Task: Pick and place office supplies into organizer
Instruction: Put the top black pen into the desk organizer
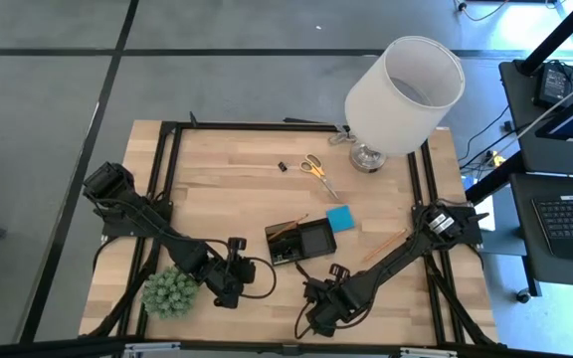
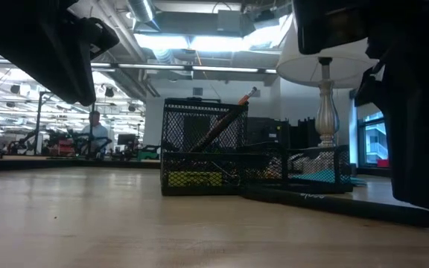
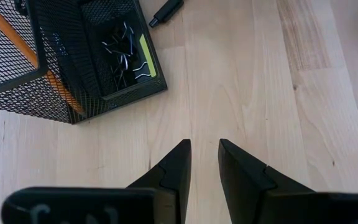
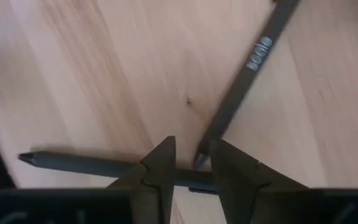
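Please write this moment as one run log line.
right gripper: closing over black pen on table | left gripper: open, empty, near organizer | second pen: on table

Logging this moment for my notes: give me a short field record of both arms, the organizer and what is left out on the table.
right gripper: low over two dark pens on the table near the front edge, jaws straddling one pen, narrow gap
left gripper: empty, jaws slightly apart above bare wood, near the organizer
organizer: black mesh, mid-table; holds an orange pencil and small clips
still out: scissors, blue pad, a pencil
other: lamp, green plant ball
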You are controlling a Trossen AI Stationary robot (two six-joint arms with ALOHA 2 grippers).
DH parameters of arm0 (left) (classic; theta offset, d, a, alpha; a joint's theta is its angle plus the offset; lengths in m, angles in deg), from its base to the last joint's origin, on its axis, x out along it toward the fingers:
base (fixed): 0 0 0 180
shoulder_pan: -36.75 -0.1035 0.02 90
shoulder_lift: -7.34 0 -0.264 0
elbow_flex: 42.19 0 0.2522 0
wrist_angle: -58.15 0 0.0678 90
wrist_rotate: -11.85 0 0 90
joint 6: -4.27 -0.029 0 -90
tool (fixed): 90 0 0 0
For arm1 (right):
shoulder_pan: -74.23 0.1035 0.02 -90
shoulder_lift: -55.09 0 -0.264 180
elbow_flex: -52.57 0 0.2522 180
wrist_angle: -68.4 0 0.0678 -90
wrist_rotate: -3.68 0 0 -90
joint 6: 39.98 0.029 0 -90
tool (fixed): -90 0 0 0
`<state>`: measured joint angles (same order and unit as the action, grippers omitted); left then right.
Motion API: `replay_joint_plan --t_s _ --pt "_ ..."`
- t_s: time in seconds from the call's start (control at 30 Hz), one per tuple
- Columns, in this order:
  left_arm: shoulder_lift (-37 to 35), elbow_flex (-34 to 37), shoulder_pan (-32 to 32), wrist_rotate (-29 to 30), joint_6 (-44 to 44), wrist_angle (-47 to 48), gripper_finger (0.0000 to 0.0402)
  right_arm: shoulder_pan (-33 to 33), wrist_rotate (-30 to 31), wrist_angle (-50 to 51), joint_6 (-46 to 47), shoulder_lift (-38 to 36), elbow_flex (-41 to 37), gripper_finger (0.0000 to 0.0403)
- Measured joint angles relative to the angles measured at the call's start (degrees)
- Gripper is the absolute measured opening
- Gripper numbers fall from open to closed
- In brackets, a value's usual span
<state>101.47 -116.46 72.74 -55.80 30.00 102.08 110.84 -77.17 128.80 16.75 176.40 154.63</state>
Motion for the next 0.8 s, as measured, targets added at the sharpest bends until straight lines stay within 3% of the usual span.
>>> replay_joint_plan --t_s 0.53,0.8 --pt "0.0 0.0 0.0 0.0 0.0 0.0 0.0075 -0.3 1.9 -0.3 0.3 0.0 -2.0 0.0102" --pt "0.0 0.0 0.0 0.0 0.0 0.0 0.0075 -0.2 -0.7 0.3 1.4 1.0 -2.0 0.0102"
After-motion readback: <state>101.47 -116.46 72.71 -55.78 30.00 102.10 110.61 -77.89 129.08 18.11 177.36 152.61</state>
